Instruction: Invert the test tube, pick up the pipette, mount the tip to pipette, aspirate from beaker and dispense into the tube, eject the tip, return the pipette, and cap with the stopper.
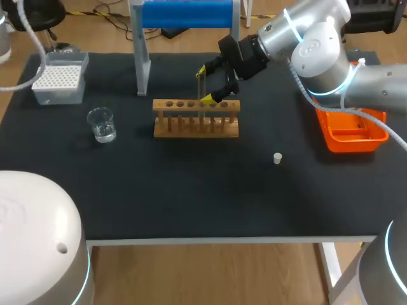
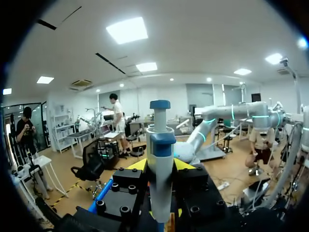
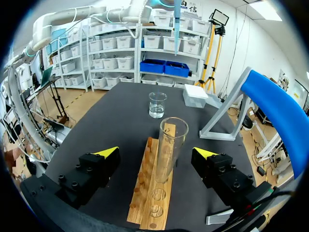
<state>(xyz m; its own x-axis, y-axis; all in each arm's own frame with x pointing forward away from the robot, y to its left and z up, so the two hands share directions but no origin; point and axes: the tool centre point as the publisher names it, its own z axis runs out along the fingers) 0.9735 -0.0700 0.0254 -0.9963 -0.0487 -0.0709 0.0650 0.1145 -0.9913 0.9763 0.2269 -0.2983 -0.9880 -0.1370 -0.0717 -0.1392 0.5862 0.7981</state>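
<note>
Black tabletop [image 1: 191, 203]. Nearest its front edge is a small white stopper [image 1: 277, 158], on its own, at 4 o'clock from the wooden rack [image 1: 196, 119].

Rack sits mid-table, long side running across. Test tube [image 3: 170, 145] stands upright in it, mouth up. Right gripper [image 1: 205, 86] hangs over the rack, fingers wide, one on each side of the tube, neither touching it.

Beaker [image 1: 102, 124], a little clear liquid inside, at 9 o'clock from the rack, well apart. Orange tray [image 1: 351, 135] at 3 o'clock, below the right arm. Tip box [image 1: 60, 77] at 10 o'clock, far corner. Blue-topped pipette stand [image 1: 184, 14] at 12 o'clock, back edge.

Left gripper [image 2: 161, 165] shows in its wrist view only. It is closed on the pipette [image 2: 159, 145], which stands upright with a yellow tip against each side.
</note>
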